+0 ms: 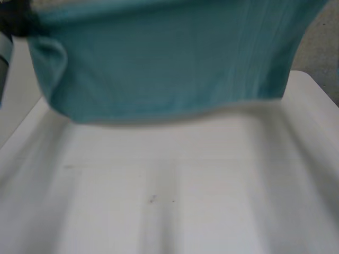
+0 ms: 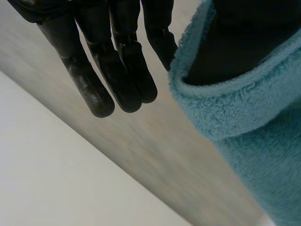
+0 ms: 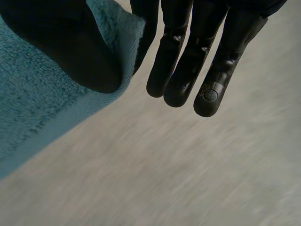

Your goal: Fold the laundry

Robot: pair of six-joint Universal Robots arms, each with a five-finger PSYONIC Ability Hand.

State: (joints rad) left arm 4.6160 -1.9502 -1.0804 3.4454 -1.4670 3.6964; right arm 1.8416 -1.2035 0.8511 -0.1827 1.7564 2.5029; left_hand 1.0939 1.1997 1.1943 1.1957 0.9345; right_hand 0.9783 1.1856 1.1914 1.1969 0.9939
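Note:
A teal towel [image 1: 159, 58] hangs spread across the far side of the white table [image 1: 169, 185], its lower edge just above the tabletop. My left hand [image 1: 13, 18] grips the towel's upper left corner. In the left wrist view that hand [image 2: 117, 70] keeps its fingers straight while the thumb presses the towel's hem [image 2: 254, 141] against them. My right hand [image 3: 188, 61] has the other upper corner of the towel [image 3: 33, 103], with the thumb wrapped in the cloth's edge and pinching it against the nearest straight finger.
The table's right edge [image 1: 318, 90] lies close to the towel's right side, with a grey surface [image 1: 326, 47] beyond it. A few small dark specks [image 1: 152, 199] mark the tabletop near the middle. Part of my left arm [image 1: 4, 58] stands beside the towel.

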